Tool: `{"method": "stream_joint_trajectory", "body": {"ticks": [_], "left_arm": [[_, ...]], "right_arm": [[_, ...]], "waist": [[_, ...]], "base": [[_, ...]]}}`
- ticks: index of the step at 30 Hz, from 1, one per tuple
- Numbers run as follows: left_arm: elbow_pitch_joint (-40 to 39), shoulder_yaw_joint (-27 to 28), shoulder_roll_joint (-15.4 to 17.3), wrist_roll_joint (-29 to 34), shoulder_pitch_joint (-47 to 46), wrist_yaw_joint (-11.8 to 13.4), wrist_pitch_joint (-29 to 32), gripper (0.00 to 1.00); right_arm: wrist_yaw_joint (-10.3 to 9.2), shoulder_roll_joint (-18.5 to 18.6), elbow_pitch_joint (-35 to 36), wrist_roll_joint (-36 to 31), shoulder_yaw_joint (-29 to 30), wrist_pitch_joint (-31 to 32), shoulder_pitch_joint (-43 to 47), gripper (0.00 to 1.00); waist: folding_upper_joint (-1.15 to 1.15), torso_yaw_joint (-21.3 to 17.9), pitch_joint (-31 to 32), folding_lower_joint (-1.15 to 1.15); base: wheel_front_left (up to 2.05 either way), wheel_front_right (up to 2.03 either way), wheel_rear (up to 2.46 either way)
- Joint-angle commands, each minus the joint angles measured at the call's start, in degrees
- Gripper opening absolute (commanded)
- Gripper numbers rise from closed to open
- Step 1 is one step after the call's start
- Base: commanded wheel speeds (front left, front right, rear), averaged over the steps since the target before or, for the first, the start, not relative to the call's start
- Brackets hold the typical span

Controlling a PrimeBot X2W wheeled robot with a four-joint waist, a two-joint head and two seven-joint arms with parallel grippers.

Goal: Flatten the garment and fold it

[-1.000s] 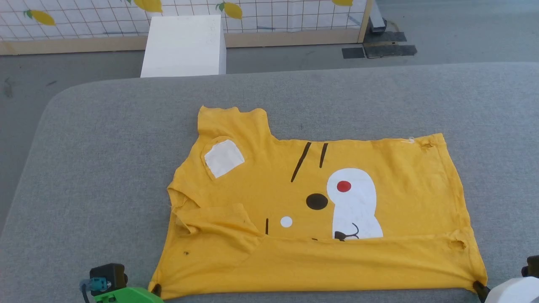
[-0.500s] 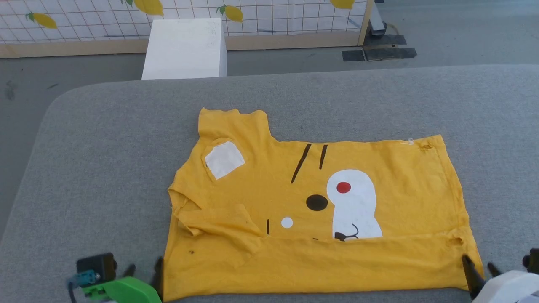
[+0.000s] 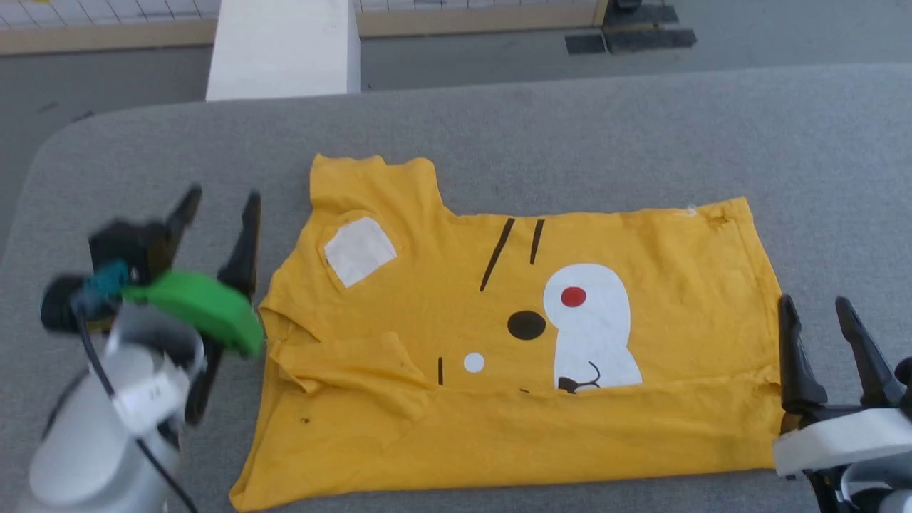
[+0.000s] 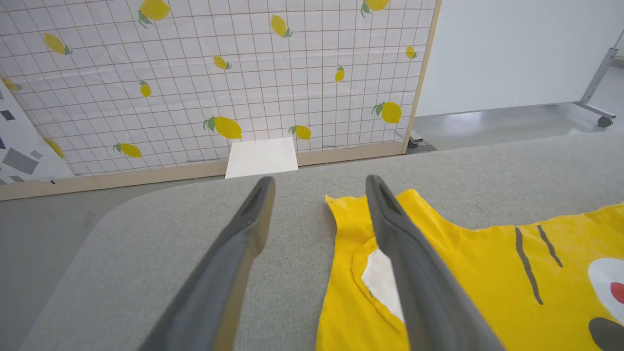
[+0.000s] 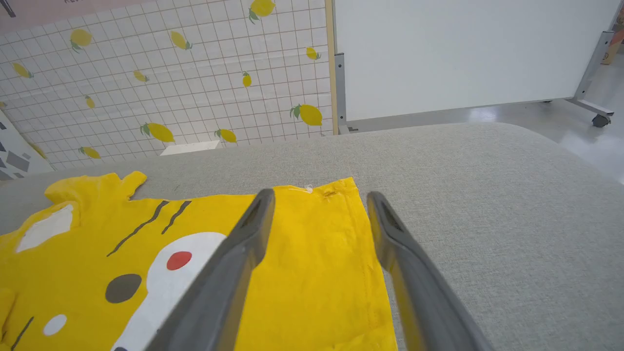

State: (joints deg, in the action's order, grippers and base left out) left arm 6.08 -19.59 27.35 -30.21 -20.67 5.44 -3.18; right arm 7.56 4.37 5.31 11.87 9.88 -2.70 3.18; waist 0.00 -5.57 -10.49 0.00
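Looking at the garment (image 3: 527, 342) lying flat on the grey table (image 3: 570, 121), long axis running side to side between the grippers. Seeing the left gripper (image 3: 221, 197) hanging just beside the sleeve end, right gripper (image 3: 814, 306) just beside the hem, maybe slightly nearer. Showing wide-spread fingers on both, holding nothing.

The left gripper (image 4: 319, 181) is holding its two long dark grey fingers wide apart with nothing between them, rising from six o'clock over the grey fabric-covered table (image 4: 161, 234). The mustard-yellow cotton T-shirt (image 4: 468, 273) is lying flat at four o'clock, showing a white patch and two black strokes. The finger on the five o'clock side is crossing in front of it. A white rectangular block (image 4: 262, 157) is standing at twelve o'clock beyond the table's far edge, against a white grid-patterned panel printed with yellow lemons (image 4: 195, 73).
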Motion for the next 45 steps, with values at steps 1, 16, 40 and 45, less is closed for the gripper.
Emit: {"method": "stream_joint_trajectory", "body": {"ticks": [1, 16, 40, 45], "left_arm": [[2.5, -0.3, -0.3, 0.3, -4.4, -1.1, 0.0, 1.00], [30.1, -1.5, -4.2, -1.5, -31.5, -1.4, 16.6, 1.00], [34.8, -8.7, 1.2, 0.2, -38.6, -1.7, 46.9, 0.00], [31.8, -8.8, 1.2, -0.2, -39.1, -1.6, 47.4, 0.00]], "right_arm": [[-0.08, 0.6, 0.7, -0.4, -1.3, -1.2, -1.4, 1.00], [-0.08, 3.2, 1.7, -1.1, -12.5, -2.2, -9.3, 1.00], [-0.08, 3.9, -3.7, -0.2, -15.1, 4.0, -21.7, 1.00], [-0.08, 4.6, -13.2, 0.8, -12.9, 11.5, -33.5, 1.00]], "waist": [[0.00, -1.5, -3.3, 0.00], [0.00, -9.3, -12.9, 0.00], [0.00, -12.6, -17.2, 0.00], [0.00, -11.4, -18.0, 0.00]], "base": [[0.00, 0.00, 0.00], [0.00, 0.00, 0.00], [0.00, 0.00, 0.00], [0.00, 0.00, 0.00]]}}
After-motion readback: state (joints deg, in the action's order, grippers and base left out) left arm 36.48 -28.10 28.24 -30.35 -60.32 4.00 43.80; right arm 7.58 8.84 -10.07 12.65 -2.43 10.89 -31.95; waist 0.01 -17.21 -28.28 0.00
